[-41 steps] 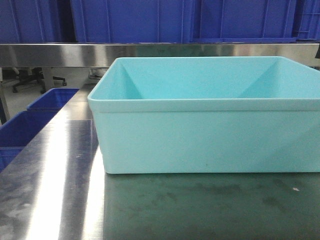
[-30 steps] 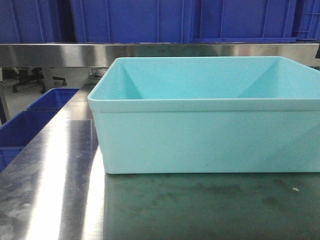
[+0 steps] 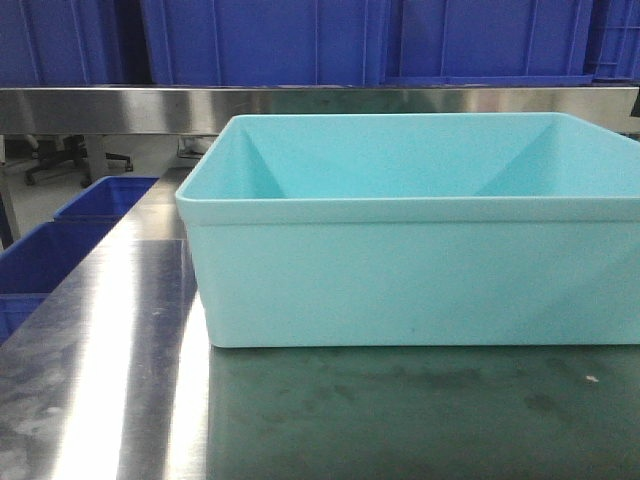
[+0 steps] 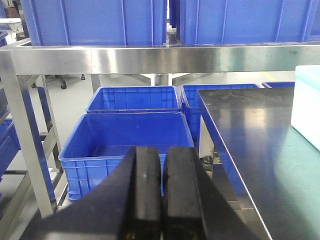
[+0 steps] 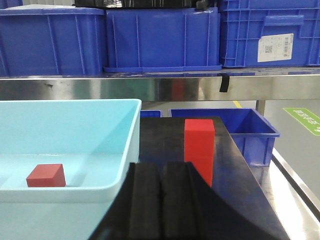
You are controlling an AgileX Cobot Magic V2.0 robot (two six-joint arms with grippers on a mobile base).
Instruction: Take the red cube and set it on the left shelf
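**Status.** The left gripper (image 4: pixel 152 200) has its fingers pressed together with nothing between them. The right gripper (image 5: pixel 161 210) is likewise closed and empty. The grasp has not begun.

**Location.** The red cube (image 5: pixel 46 175) rests on the floor of the teal bin (image 5: pixel 60 212), near the bin's front wall and toward its right side in the right wrist view. A taller red block (image 5: pixel 199 150) stands apart on the tabletop (image 5: pixel 230 170); judged by shape, it is not the target.

**Procedure.**
1. Spread the fingers before entering the bin.
2. Descend from above, clear of the rim.
3. Close on 2 opposite side faces.
4. Lift above the wall before travelling to the left shelf (image 4: pixel 150 59).

**Orientation.** The cube sits flat, with 1 face roughly toward the right wrist camera and its top face level. Its sides look near equal, so it has no marked long axis.
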